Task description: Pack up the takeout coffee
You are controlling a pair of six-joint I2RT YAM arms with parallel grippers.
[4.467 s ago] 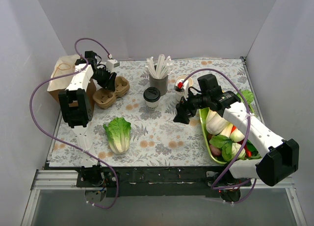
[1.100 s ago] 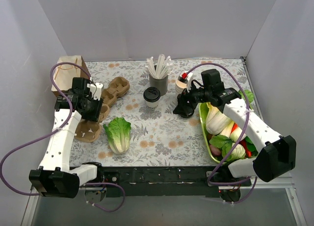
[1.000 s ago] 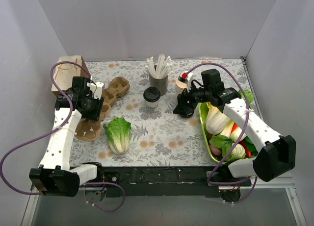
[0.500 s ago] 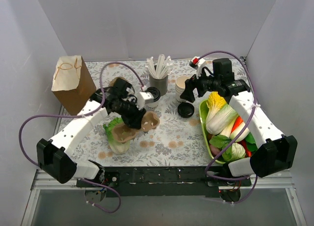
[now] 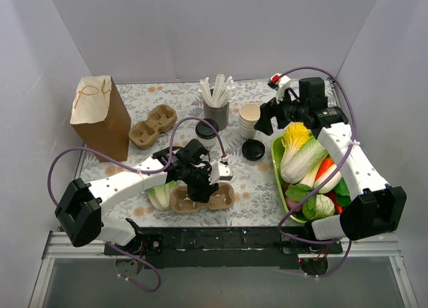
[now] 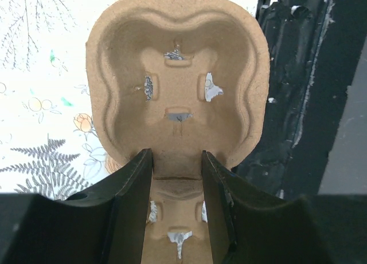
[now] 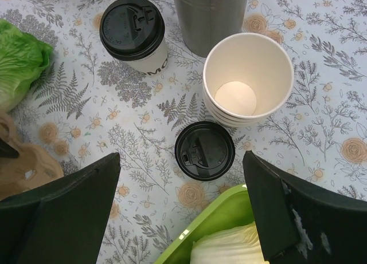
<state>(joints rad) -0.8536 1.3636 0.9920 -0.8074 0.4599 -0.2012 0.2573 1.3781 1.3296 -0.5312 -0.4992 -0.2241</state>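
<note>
The takeout coffee, a cream cup with a black lid, stands upright mid-table beside the grey cup of sticks; it also shows in the right wrist view. My left gripper is shut on the middle bridge of a brown pulp cup carrier near the table's front edge. In the left wrist view my gripper straddles the carrier, whose pockets are empty. My right gripper is open and empty, hovering over a loose black lid.
A stack of lidless cups and a grey cup of white sticks stand at the back. A second carrier lies by the brown paper bag. A lettuce lies by the held carrier. A green tray of vegetables is on the right.
My left gripper has carried the carrier forward and to the right, down to the front edge. My right gripper has shifted slightly back and right.
</note>
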